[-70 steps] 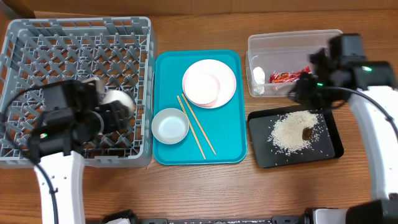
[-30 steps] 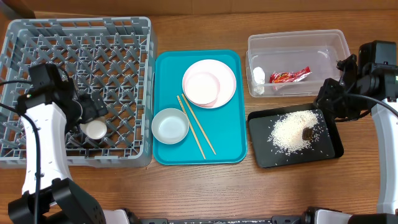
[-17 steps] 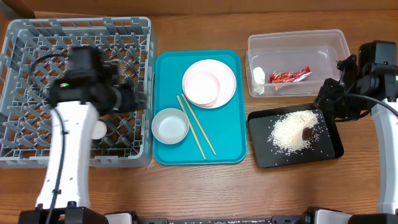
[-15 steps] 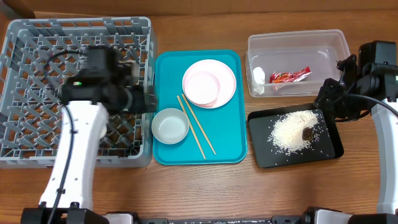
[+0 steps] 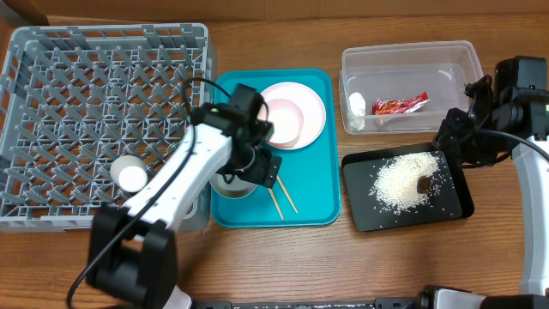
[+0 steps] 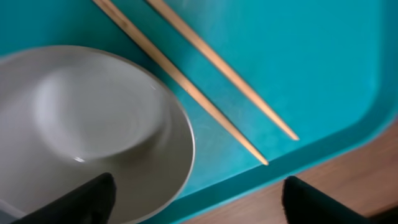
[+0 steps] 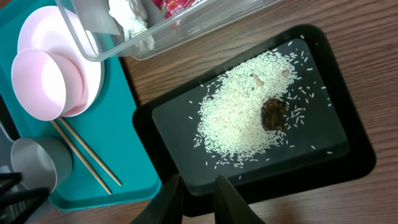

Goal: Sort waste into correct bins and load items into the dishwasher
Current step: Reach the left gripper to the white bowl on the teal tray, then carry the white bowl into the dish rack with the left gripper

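Jaws of the left arm (image 5: 184, 172) stand spread wide over the grey-white bowl (image 6: 93, 124) on the teal tray (image 6: 323, 62). One fingertip is above the bowl and the other above the tray beside it, with the two chopsticks (image 6: 205, 93) lying just ahead. Well off to their side, the small white cup (image 5: 131, 176) sits in the grey dish rack (image 5: 51, 51). Right jaws, drawn almost together and empty, hover at the rim of the black tray (image 7: 348, 124), with the rice (image 7: 242, 118) and brown lump (image 7: 273, 115) ahead. Farther on, the clear tub (image 5: 455, 56) holds the red wrapper (image 5: 399, 105) and white scrap (image 5: 357, 105), and the pink dish (image 7: 40, 84) rests on the white plate (image 7: 46, 28).
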